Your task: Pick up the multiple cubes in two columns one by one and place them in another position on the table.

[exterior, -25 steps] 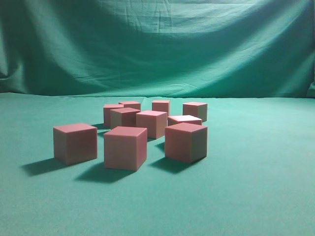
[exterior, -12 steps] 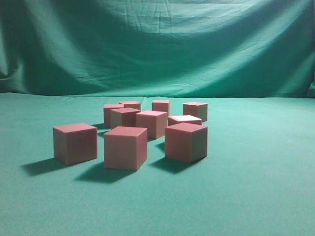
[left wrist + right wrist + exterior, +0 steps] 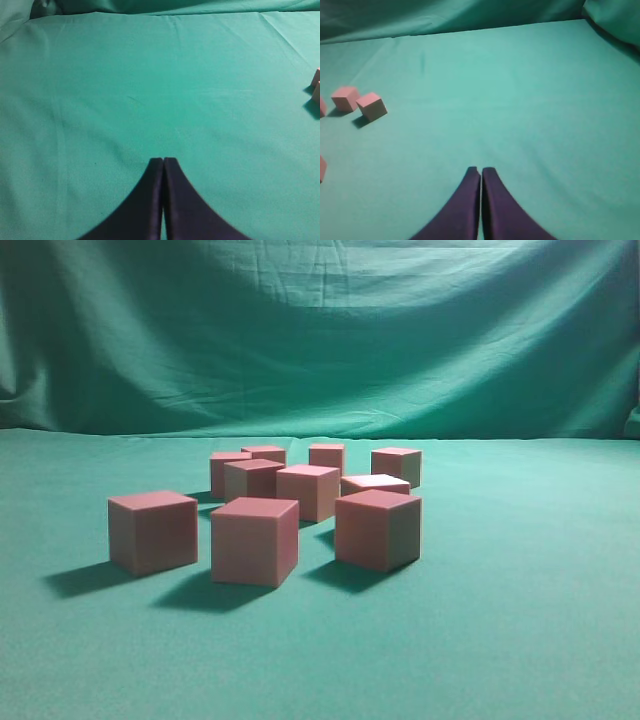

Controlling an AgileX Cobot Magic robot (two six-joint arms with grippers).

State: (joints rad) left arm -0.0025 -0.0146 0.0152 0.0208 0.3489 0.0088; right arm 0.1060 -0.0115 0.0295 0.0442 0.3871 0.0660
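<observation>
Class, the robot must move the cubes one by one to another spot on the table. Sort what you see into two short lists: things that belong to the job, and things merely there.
Belongs to the job:
- cubes, ten countable from the front
- table, where they get set down
- left gripper, shut
- right gripper, shut

Merely there:
- green backdrop

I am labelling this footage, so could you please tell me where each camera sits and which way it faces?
Exterior view: above table height, facing the pinkish-red cubes and draped backdrop; no robot parts.
Left wrist view: above the green cloth table, looking down past the shut black left tool.
Right wrist view: likewise, past the shut right tool.
Shared: cubes at frame edges of both wrist views.
</observation>
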